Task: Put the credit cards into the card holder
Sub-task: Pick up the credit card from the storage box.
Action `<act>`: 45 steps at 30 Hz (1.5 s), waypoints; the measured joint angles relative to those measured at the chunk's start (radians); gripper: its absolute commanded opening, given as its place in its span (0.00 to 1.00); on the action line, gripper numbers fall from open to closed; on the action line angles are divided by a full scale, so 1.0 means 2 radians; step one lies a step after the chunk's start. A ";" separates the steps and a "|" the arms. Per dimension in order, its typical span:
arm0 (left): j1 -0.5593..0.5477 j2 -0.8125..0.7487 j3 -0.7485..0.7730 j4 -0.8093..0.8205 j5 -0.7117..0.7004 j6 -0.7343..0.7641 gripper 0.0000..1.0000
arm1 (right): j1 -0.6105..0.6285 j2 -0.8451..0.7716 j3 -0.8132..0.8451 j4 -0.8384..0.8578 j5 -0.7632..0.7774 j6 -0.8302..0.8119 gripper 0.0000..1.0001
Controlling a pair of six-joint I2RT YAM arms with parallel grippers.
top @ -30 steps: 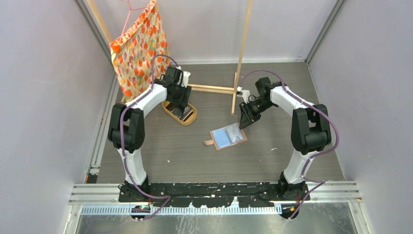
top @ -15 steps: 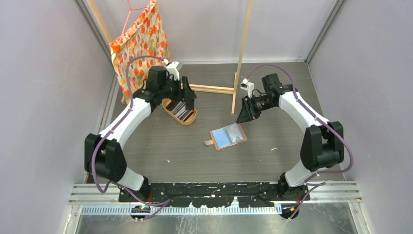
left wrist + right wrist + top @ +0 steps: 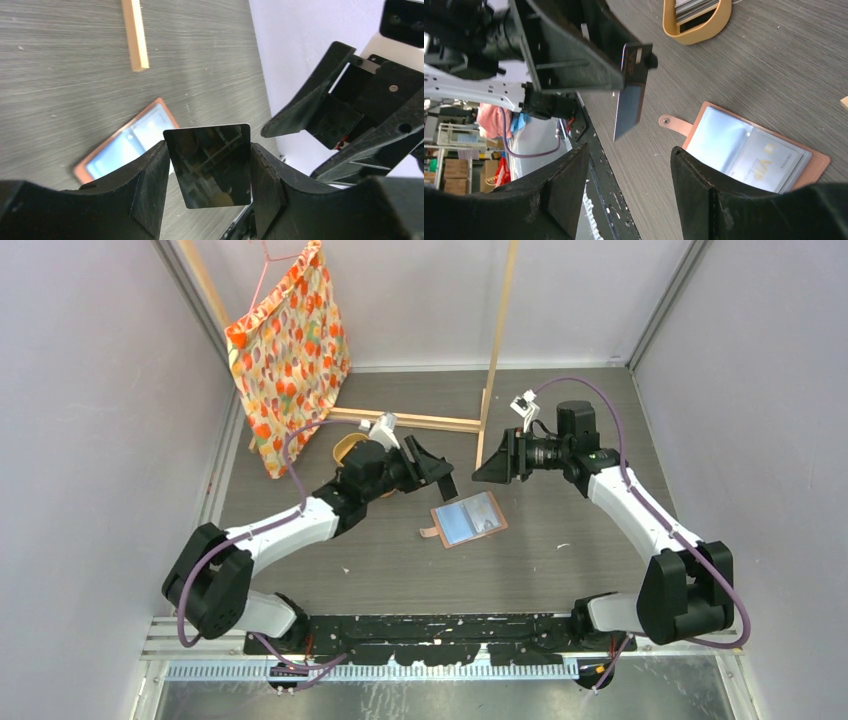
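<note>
Open flat on the table [image 3: 400, 560], pockets up, near the middle of the top view: the card holder [image 3: 468, 520], snap tab on its 8 o'clock side. In one clear pocket, a pale card [image 3: 769, 161] with gold lettering.

Up off the table at the holder's 11 o'clock, a dark glossy credit card [image 3: 209, 167], pinched by two opposite edges between the fingers of the left gripper [image 3: 442, 476]. Clenched on that card, clear of the holder.

At the holder's 1 o'clock, the right gripper [image 3: 490, 466], raised and turned toward the left one, fingers spread with nothing between them. Near each other, those two, but apart.

Farther out at 10 o'clock, partly behind the left arm, an oval tan tray [image 3: 696, 30] with more stacked cards [image 3: 691, 7]. Beyond, between 11 and 12 o'clock, a wooden bar [image 3: 135, 32] flat on the table. In the far 10 o'clock corner, an orange patterned cloth [image 3: 290, 350] on a hanger.
</note>
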 measured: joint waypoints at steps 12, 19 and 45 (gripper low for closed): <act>-0.091 0.047 0.035 0.009 -0.158 -0.068 0.14 | 0.020 0.020 0.008 -0.021 0.051 -0.005 0.59; -0.101 0.051 0.043 -0.003 -0.195 -0.081 0.14 | 0.055 0.042 0.022 -0.055 0.084 -0.035 0.39; -0.046 -0.099 -0.142 0.196 -0.064 0.005 0.94 | 0.007 0.056 0.027 -0.043 -0.056 -0.038 0.01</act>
